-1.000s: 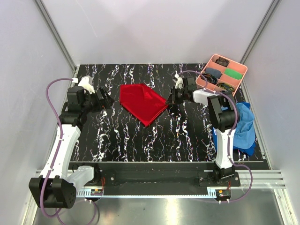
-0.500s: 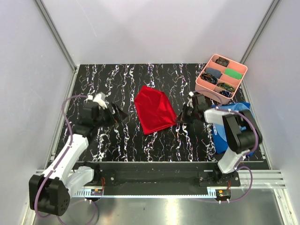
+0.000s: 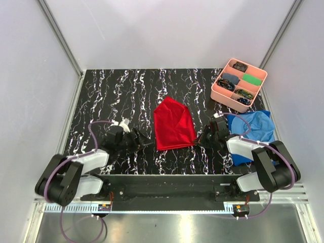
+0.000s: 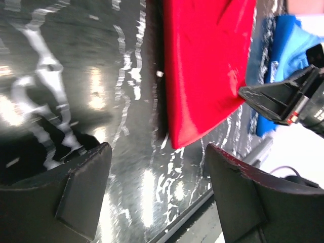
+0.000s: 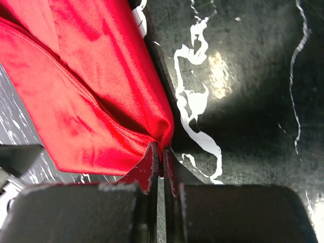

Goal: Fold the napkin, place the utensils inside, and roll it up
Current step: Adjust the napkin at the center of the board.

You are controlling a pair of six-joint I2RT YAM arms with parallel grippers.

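— What just changed?
— The right gripper (image 3: 200, 139), pinched on the napkin (image 3: 173, 125) at its four-o'clock corner, has dragged it from mid-table toward six o'clock. Beside it the left gripper (image 3: 143, 141) came back too, fingers spread, empty.
— Repositioning before the fold?
— I'd guess so. I count one napkin, one blue cloth (image 3: 255, 126), one pink tray (image 3: 217, 91) and no utensils in sight.

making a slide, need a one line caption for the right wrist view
Right pincer shut on a corner of the red napkin over the black marbled table.
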